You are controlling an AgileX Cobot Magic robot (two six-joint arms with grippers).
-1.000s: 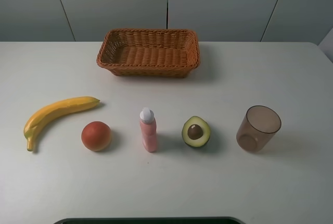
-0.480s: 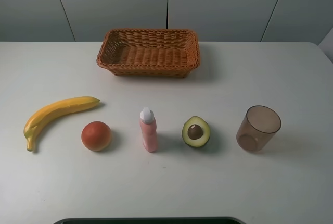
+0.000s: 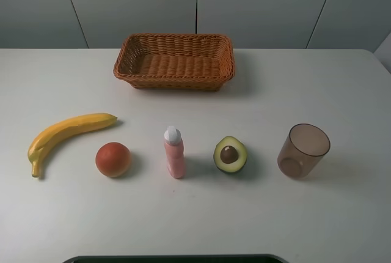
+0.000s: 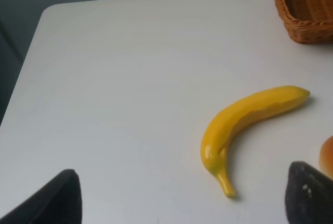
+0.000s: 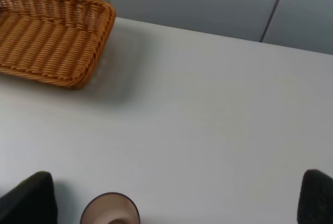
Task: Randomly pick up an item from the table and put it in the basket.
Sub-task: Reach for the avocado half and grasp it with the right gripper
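Observation:
The halved avocado (image 3: 230,154) lies cut side up on the white table (image 3: 305,85), right of centre near the front. The empty brown wicker basket (image 3: 174,81) stands at the back centre; a corner of it shows in the left wrist view (image 4: 307,5) and the right wrist view (image 5: 104,23). Neither gripper shows in the exterior view. My left gripper (image 4: 179,203) is open and empty above the table's left side, near the banana. My right gripper (image 5: 171,203) is open and empty above the right side, near the cup. The avocado is out of both wrist views.
A yellow banana (image 3: 67,133) lies at the front left. To its right stand a round orange-red fruit (image 3: 113,159) and a pink bottle with a white cap (image 3: 174,153). A translucent brown cup (image 3: 303,150) stands right of the avocado.

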